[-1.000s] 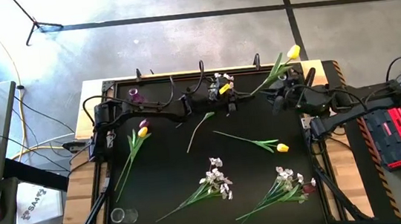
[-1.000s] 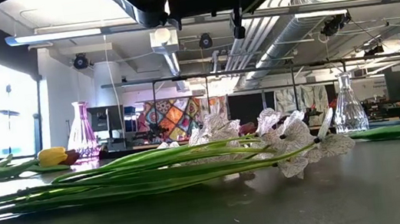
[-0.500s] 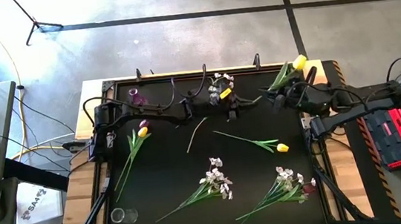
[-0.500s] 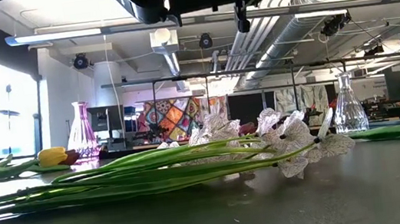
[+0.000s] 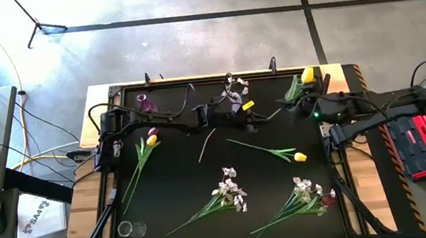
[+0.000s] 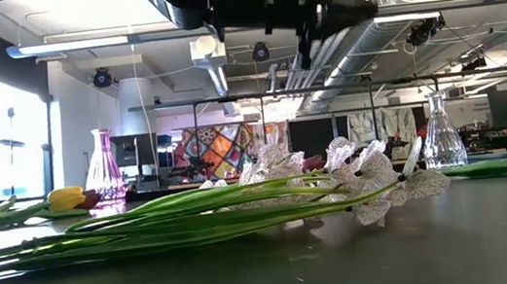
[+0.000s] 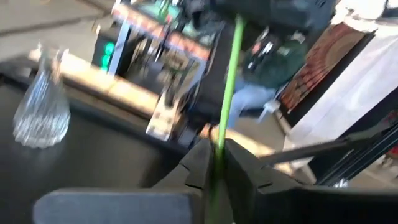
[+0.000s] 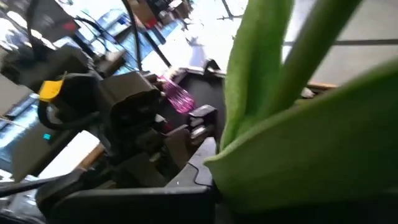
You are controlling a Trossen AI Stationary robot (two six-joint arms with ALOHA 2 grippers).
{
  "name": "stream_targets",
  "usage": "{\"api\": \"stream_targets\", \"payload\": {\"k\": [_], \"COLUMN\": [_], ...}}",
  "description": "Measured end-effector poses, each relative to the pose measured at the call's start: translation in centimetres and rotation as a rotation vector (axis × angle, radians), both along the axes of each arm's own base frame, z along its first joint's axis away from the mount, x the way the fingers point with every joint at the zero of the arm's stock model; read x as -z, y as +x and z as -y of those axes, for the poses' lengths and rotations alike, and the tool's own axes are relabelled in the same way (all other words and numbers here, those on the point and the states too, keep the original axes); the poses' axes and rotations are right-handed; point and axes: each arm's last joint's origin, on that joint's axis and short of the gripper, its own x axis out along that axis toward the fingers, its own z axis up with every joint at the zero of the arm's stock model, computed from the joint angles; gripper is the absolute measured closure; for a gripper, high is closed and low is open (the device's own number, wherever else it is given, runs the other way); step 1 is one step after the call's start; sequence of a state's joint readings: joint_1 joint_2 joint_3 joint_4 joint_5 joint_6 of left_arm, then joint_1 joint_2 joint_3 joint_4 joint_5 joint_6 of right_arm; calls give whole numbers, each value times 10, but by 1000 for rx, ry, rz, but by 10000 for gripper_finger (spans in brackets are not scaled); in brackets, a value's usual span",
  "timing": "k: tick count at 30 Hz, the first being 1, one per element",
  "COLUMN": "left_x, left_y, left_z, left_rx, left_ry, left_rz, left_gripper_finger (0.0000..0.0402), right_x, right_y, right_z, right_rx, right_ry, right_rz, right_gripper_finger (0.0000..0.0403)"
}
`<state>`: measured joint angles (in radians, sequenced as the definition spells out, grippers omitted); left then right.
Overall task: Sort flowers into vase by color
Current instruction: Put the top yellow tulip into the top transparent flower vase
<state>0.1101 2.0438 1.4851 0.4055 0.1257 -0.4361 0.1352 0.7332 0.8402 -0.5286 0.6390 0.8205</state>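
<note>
Long green-stemmed yellow tulip (image 5: pixel 305 78), raised at the table's far right, leaves filling the right wrist view, pinched at its leaves by the right gripper (image 5: pixel 300 102). Just beside that claw, toward table centre, left gripper (image 5: pixel 254 115) nearly closed around the same green stem (fingers (image 7: pixel 198 163) pressed either side). Behind it, clear glass vase (image 7: pixel 42 113). Below, loose white-blossom sprays (image 5: pixel 226 192) on black table (image 5: pixel 180 186).

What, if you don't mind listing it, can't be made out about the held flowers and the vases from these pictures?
- Right wrist view: green leaves fill the frame and hide the right gripper's own fingers and the bloom.
- Left wrist view: the green stem is cut off at the top edge, so its flower is unseen; the picture is blurred.
- Low view: both grippers are cut off at the top edge.
- High view: the pink vase is too small to show any contents.
</note>
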Motion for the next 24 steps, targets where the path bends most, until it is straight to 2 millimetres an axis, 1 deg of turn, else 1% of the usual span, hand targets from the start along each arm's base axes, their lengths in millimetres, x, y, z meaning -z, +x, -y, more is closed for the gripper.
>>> {"api": "stream_targets", "payload": {"k": [7, 11, 15, 19, 21, 24], "left_x": [17, 16, 3, -17, -25, -36], "left_y": [-4, -8, -17, -33, -43, -56], "left_z": [0, -5, -15, -27, -33, -39], "left_rx": [-2, 21, 16, -34, -63, -93], "left_ry": [-32, -78, -96, -18, 25, 77], "left_rz": [-182, -216, -226, -269, -314, -364], "left_gripper_finger": [301, 280, 279, 287, 291, 296], "right_x": [13, 19, 25, 29, 28, 20], "right_y": [-7, -10, -11, -10, -8, -6], "right_z": [6, 12, 20, 28, 33, 41], "right_rx": [68, 120, 164, 189, 209, 236], "right_ry": [33, 45, 62, 76, 75, 56], "right_rz": [-130, -195, -269, -334, -374, -431], "right_gripper_finger": [402, 402, 402, 402, 402, 403]}}
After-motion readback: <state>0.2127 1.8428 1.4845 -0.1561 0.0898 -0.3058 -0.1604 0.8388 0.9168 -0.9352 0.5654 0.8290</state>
